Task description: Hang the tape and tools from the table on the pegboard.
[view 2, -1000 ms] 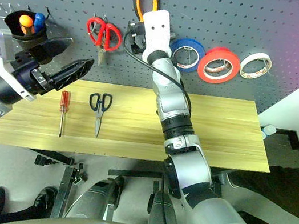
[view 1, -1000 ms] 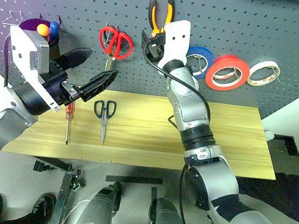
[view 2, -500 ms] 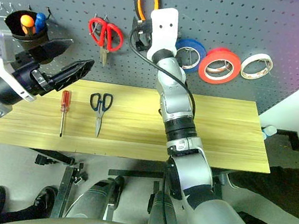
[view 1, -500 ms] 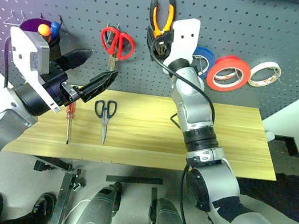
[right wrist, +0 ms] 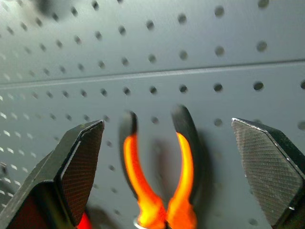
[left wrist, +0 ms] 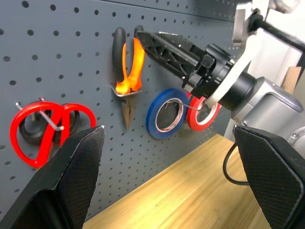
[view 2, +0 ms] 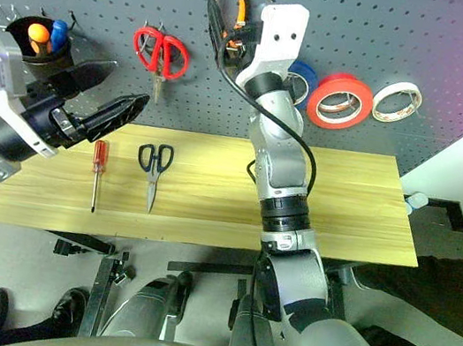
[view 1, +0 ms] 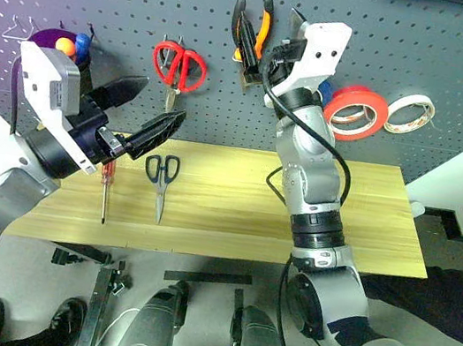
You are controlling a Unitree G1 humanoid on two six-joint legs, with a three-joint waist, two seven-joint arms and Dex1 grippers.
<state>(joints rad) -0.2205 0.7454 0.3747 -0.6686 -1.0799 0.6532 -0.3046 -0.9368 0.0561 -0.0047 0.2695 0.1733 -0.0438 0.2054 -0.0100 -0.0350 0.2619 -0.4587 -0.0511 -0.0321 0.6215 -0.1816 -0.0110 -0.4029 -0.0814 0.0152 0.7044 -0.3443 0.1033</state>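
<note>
Pegboard (view 1: 433,47) with red-handled scissors (view 1: 178,67), blue roll (left wrist: 166,112), white roll (view 1: 408,113).

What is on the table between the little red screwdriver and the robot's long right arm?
The dark-handled scissors lie there, right of the screwdriver, in both eye views.

My right arm (view 1: 309,164) crosses in front of the blue roll (view 1: 323,89), so from the head I see just a sliver of it. In my right wrist view the pliers (right wrist: 159,176) are blurred and their nose runs off the picture's edge. My left fingers (view 1: 156,130) cover the top of the screwdriver (view 1: 105,191) handle in the left eye view. The contents of the dark cup (view 2: 40,45) on the pegboard (view 1: 417,35) are an orange handle and a blue one.
</note>
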